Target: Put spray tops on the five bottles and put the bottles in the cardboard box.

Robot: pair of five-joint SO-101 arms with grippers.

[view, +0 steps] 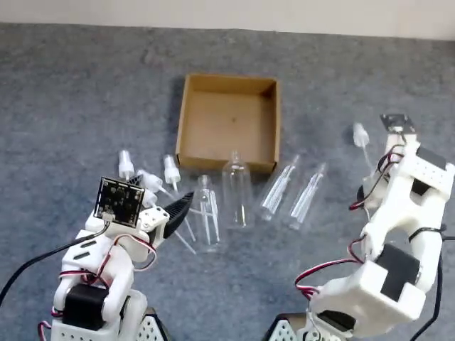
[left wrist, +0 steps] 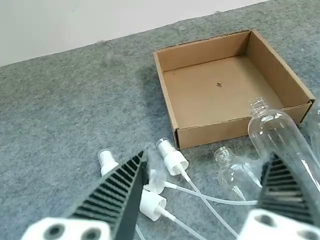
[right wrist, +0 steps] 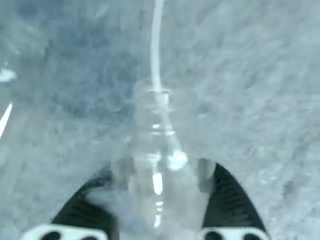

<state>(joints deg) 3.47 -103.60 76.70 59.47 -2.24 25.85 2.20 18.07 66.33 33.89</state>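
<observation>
The cardboard box (view: 186, 121) (left wrist: 167, 95) lies open and empty on the grey carpet. Below it lie clear bottles: a wide one (view: 237, 188) (left wrist: 280, 135), a small one (view: 206, 213) (left wrist: 235, 172) and two slim ones (view: 279, 188) (view: 307, 195). Several white spray tops (view: 146, 177) (left wrist: 170, 157) with thin tubes lie beside them. My left gripper (left wrist: 200, 185) (view: 178, 207) hovers open over these tops, holding nothing. My right gripper (right wrist: 157, 192) is shut on another clear bottle (right wrist: 155, 165). A spray top (view: 360, 135) lies ahead of it, and its tube (right wrist: 156, 45) reaches the bottle's neck.
The right arm (view: 402, 199) covers its gripper and bottle in the high view. Bare carpet lies left of the box and along the far side, up to a pale wall (left wrist: 75, 25).
</observation>
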